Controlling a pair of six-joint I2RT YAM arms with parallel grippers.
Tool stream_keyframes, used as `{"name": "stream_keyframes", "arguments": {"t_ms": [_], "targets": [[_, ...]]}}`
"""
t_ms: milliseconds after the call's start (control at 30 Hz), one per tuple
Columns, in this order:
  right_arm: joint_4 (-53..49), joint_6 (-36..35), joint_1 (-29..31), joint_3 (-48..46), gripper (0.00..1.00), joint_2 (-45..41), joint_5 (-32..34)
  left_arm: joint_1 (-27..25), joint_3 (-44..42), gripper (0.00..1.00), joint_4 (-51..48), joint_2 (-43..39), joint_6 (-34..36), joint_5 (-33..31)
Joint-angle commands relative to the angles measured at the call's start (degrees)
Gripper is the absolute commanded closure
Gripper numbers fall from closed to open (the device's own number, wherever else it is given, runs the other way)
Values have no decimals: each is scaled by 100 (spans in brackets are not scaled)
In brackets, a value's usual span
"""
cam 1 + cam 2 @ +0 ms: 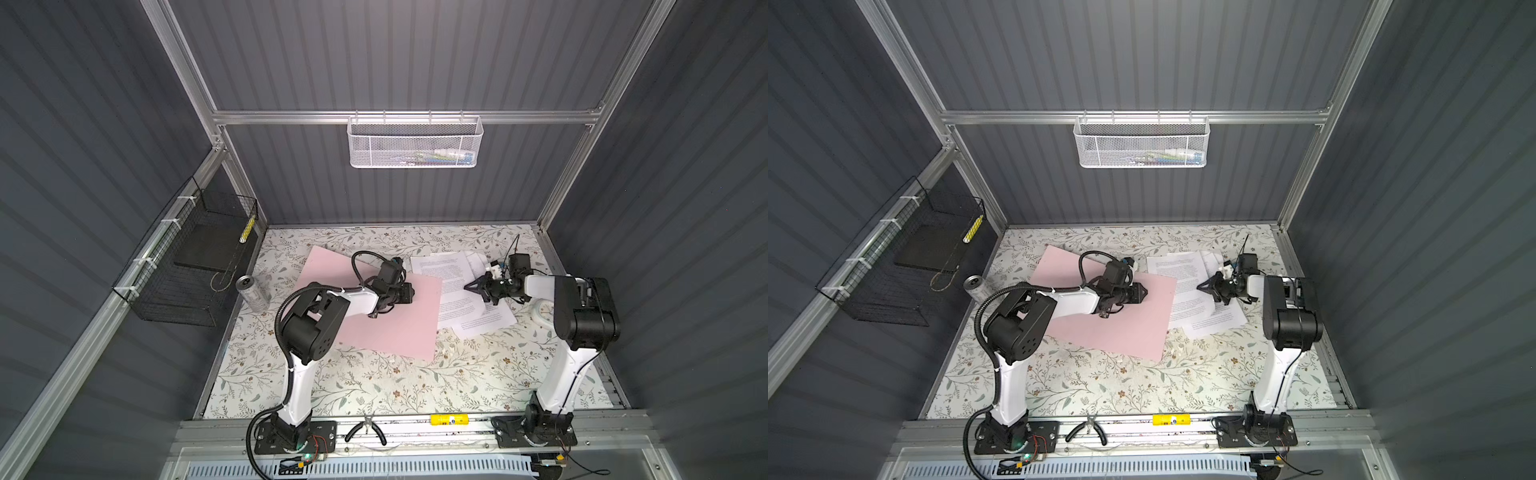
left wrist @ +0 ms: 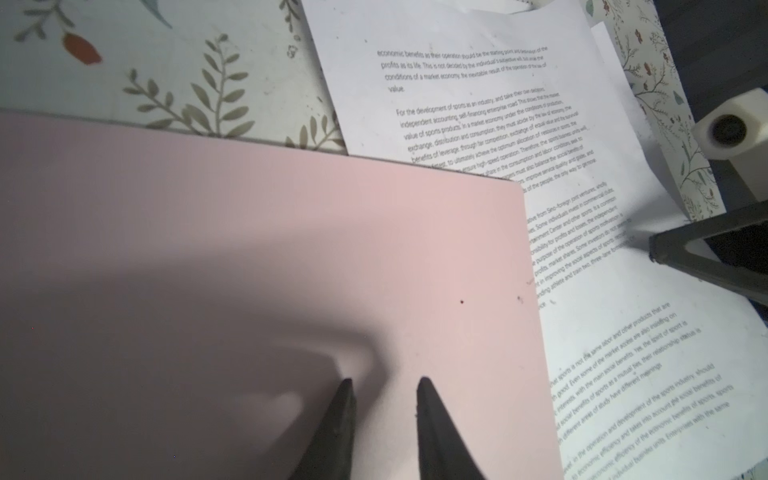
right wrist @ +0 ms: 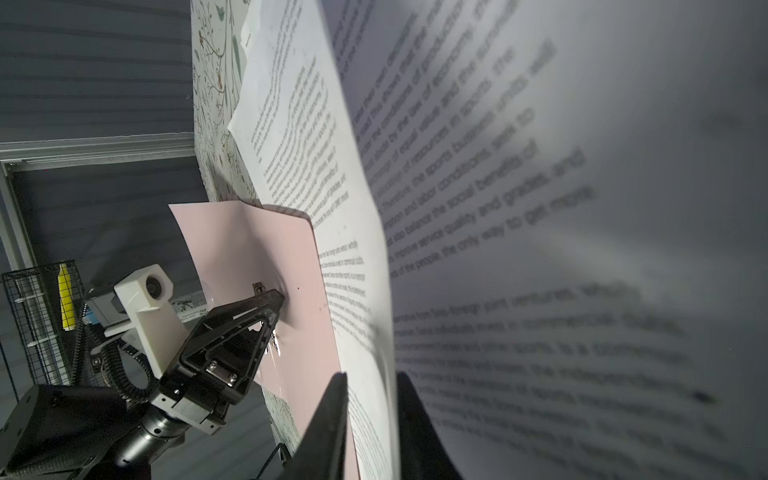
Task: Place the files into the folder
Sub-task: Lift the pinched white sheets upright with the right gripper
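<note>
Files (image 1: 440, 266): light, limp, slippery; pinch a free edge beside folder (image 1: 395, 328).
My left end effector (image 2: 385, 379): ajar, empty, pressing folder.
My right end effector (image 3: 370, 374): straddles one file's edge; grip unclear.

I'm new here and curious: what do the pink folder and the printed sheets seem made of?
The folder looks like thin matte plastic or card, unclear which: it bows smoothly without creasing. The files look like plain matte paper: a lifted sheet curls softly.
</note>
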Motion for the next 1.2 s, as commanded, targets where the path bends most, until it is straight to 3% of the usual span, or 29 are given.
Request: {"name": "stream_keyframes", "arguments": {"t_ms": [0, 233, 367, 467, 667, 933, 1167], "targets": [[-28, -48, 4, 199, 79, 70, -110, 52, 134, 72, -259, 34, 51, -3], [-55, -84, 3, 273, 83, 52, -101, 84, 90, 72, -349, -110, 82, -56], [-29, -64, 4, 267, 89, 71, -154, 98, 71, 72, -358, -97, 66, -65], [17, -41, 4, 229, 100, 14, -131, 92, 73, 72, -371, -132, 65, -82], [-292, -146, 8, 330, 100, -297, 152, 92, 215, 66, -553, -231, 198, -174], [-1138, -239, 222, 908, 100, -1349, 960, 123, 538, 52, -995, -659, 326, -418], [-1642, -158, 505, 1386, 100, -2431, 1791, 169, 155, 44, -1295, -1679, 446, -877]]}}
